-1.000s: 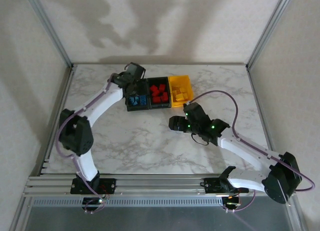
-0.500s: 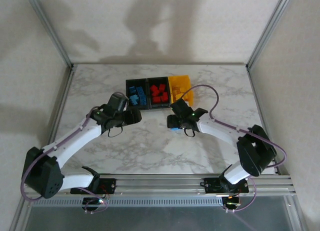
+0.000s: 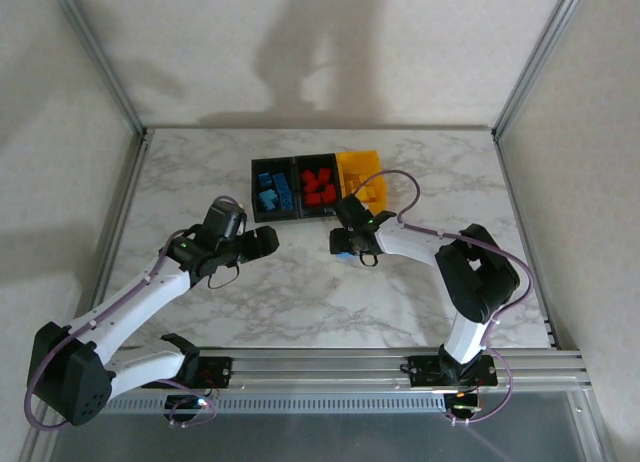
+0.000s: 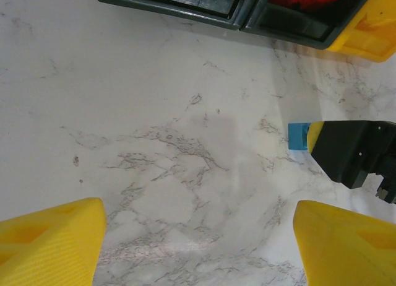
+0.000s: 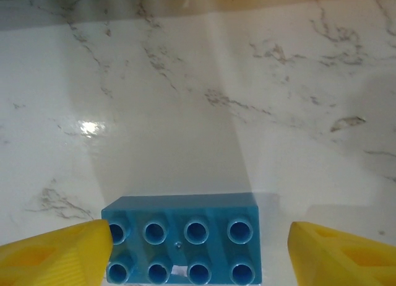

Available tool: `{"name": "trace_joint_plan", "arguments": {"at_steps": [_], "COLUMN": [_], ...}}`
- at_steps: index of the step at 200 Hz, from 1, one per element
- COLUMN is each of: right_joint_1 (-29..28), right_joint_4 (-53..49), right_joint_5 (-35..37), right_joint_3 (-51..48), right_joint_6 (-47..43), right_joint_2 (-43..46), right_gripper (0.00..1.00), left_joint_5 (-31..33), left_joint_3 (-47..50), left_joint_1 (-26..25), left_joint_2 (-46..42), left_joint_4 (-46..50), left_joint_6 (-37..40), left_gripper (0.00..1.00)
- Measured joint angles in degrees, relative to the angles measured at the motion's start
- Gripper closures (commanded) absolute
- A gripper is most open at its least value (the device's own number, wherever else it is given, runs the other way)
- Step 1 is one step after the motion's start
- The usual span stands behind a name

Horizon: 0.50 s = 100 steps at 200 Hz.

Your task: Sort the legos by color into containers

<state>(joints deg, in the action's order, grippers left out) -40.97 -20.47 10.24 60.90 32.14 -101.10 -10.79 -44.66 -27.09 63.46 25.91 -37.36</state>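
Hovering over the bare marble tabletop (image 3: pixel 300 302), the left gripper (image 4: pixel 198 236) stands wide open, yellow fingertips (image 4: pixel 49 239) far apart, nothing between them. Opposite it, the right gripper (image 5: pixel 198 254) sits low over one blue 2x4 lego (image 5: pixel 184 239), jaws open. One finger lies off each short end, the right-hand one clear of the brick; contact on the other side not resolvable. The brick lies flat, studs up, long axis running finger to finger. Beyond, apart from the brick, three joined bins stand in a row: left black bin (image 3: pixel 254 192) with blue legos (image 3: pixel 272 192), middle black bin (image 3: pixel 318 215) with red legos (image 3: pixel 318 186), yellow bin (image 3: pixel 358 162) with yellow legos (image 3: pixel 366 190). A purple cable (image 3: pixel 395 172) loops over the yellow bin.
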Motion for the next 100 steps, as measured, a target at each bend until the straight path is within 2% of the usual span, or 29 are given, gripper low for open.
{"name": "trace_joint_plan", "arguments": {"at_steps": [100], "right_joint_1": [0.0], "right_joint_4": [-0.11], "right_joint_5": [-0.83], "right_joint_3": [0.74], "right_joint_6": [0.17], "right_joint_2": [0.59], "right_gripper": [0.21], "left_joint_5": [0.0], "left_joint_3": [0.22], "left_joint_1": [0.0], "left_joint_2": [0.79], "left_joint_4": [-0.33], "left_joint_6": [-0.02], "left_gripper": [0.22]}}
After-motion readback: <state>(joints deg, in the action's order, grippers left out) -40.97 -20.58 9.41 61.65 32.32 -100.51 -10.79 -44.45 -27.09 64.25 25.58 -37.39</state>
